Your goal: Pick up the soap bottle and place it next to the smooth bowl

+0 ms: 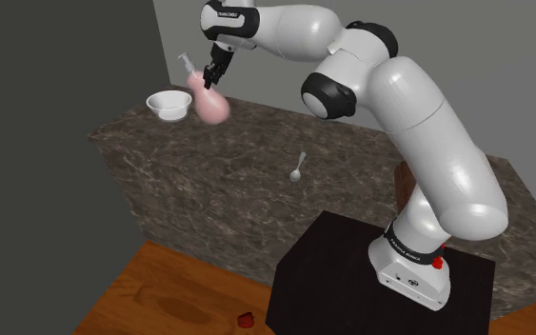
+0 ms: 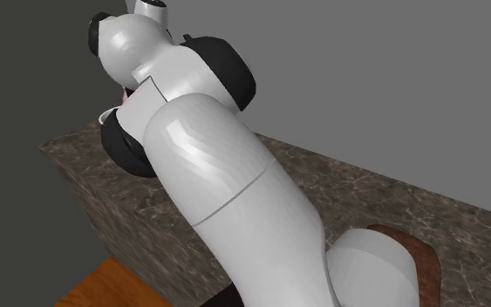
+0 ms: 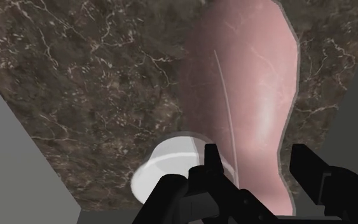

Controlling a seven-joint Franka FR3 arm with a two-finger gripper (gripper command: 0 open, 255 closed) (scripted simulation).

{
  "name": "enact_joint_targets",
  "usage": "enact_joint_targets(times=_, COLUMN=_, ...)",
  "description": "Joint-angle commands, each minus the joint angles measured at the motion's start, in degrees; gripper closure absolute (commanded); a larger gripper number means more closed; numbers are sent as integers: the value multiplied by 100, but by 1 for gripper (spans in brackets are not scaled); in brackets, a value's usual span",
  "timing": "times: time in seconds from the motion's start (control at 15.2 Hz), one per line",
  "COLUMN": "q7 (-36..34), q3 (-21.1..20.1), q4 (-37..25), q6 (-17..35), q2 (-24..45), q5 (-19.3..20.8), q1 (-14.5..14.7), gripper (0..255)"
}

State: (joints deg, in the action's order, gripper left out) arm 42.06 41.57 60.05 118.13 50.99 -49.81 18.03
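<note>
Soap bottle (image 1: pixel 211 103) looks pink and glossy, with a white pump. It tilts, pump toward the shoulder view's upper left, pinched by the gripper (image 1: pixel 208 78).

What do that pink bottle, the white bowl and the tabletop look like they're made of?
The counter looks like dark brown marble, going by its pale veins. The soap bottle looks like glossy, see-through pink plastic or glass: those veins seem to show through it. The bowl is plain smooth white, ceramic or plastic, I cannot tell which.

Glossy pink bottle (image 1: pixel 209 101), veined stone counter (image 1: pixel 256 171).
</note>
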Motion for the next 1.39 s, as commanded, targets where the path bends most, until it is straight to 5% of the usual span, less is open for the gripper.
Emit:
enact_joint_targets(times=0.0, q7=64, q3=-27, q4=106, q6=130, q2=31, q5=-43, q1=28, gripper=255)
enact_joint_targets(times=1.12, q7=343, q3=-180, q4=457, q6=626, q2=251, q5=-261, q1=75, gripper=255)
enact_joint_targets(times=1.19, q7=340, q3=-185, q4=442, q6=628, q2=267, q5=-265, q1=67, gripper=0)
enact_joint_targets(times=1.32, q7=323, q3=-192, q4=398, q6=623, q2=297, q5=-267, q1=54, gripper=0)
